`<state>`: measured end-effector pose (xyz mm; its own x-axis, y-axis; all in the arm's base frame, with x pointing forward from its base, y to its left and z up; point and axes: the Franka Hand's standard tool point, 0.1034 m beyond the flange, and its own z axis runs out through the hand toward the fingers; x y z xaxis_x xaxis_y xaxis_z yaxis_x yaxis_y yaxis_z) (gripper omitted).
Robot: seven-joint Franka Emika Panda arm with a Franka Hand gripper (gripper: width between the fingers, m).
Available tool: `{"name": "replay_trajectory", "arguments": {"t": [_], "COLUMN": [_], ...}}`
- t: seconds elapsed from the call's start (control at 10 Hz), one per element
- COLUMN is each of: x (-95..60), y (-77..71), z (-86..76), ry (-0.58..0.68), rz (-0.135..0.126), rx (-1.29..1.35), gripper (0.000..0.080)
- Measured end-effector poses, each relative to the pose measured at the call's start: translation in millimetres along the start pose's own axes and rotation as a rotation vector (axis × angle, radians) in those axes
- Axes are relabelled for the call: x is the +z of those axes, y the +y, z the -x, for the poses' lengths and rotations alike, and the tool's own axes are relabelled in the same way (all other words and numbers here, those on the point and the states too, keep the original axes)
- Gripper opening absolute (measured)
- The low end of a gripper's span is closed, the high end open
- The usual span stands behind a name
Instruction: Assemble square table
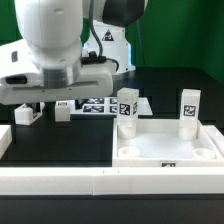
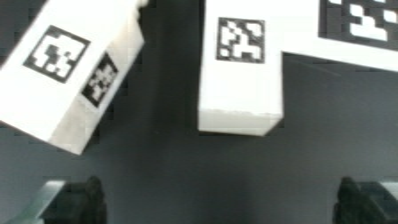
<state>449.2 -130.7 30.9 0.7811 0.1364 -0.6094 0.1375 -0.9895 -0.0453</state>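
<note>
The frame edge crops both legs [image 2: 240, 75]; the end effector [image 2: 222, 200] is blurred.

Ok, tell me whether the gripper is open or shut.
Open. In the wrist view the gripper has its fingers wide apart, with nothing held between them.

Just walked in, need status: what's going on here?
The Panda's gripper hangs open and empty above two loose legs lying on the black table. Two other legs stand upright at the far corners of the square table top. Whether they are fully seated cannot be told.
</note>
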Motion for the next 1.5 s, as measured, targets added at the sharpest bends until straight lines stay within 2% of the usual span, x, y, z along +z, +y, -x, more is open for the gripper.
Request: {"name": "replay_trajectory", "arguments": {"t": [0.2,0.3,0.7,1.1,1.3,1.5], "x": [4.6,6.0,28.6,28.7,40.5,44.1], "y": [-6.0,-5.6,-5.9,-6.3,-4.8,-7.6], "z": [3.5,-0.6,2.4,1.7,8.0,11.7], "ry": [-0.152,-0.178,-0.194,-0.194,-0.223,-0.245], "rz": [-0.029,-0.030,-0.031,-0.031,-0.037,-0.045], "rx": [0.002,0.001,0.036,0.032,0.046,0.048], "gripper": [0.0649,0.0649,0.0649,0.0649,0.0649,0.0649]}}
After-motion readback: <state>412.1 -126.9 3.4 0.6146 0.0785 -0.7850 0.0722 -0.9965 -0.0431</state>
